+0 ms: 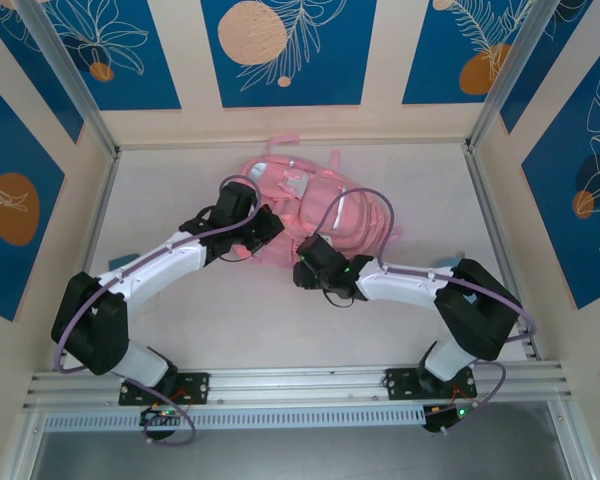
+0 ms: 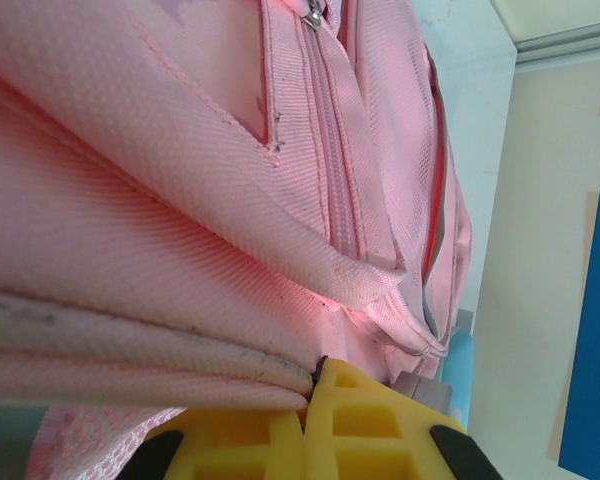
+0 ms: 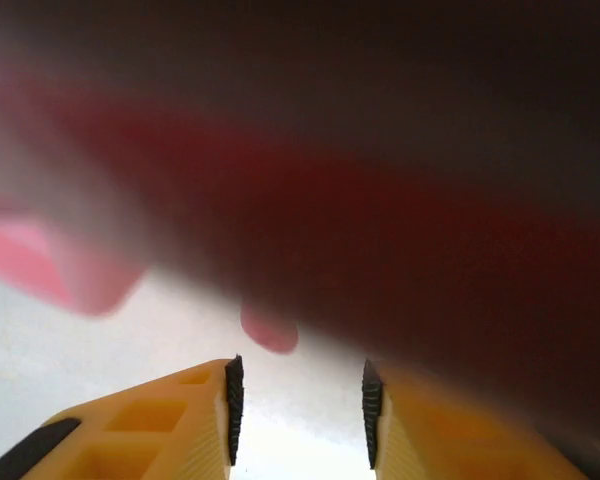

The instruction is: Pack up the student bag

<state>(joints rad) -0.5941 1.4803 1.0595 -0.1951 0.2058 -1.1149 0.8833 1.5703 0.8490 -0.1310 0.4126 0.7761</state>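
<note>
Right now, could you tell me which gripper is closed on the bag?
The left gripper: its fingers meet, pinching the student bag's edge; the right gripper's fingers stand apart.

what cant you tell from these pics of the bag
- top view: both arms cover the near side of the student bag; open or zipped, unclear
- left wrist: left gripper pinches bag fabric; too close to tell which part
- right wrist: bag is a blur, too near the lens above the right gripper

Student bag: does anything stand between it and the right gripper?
Nothing visible does. The right gripper, jaws apart, sits right at the near edge of the student bag; its blurred pink fabric looms just ahead, over the bare table.
</note>
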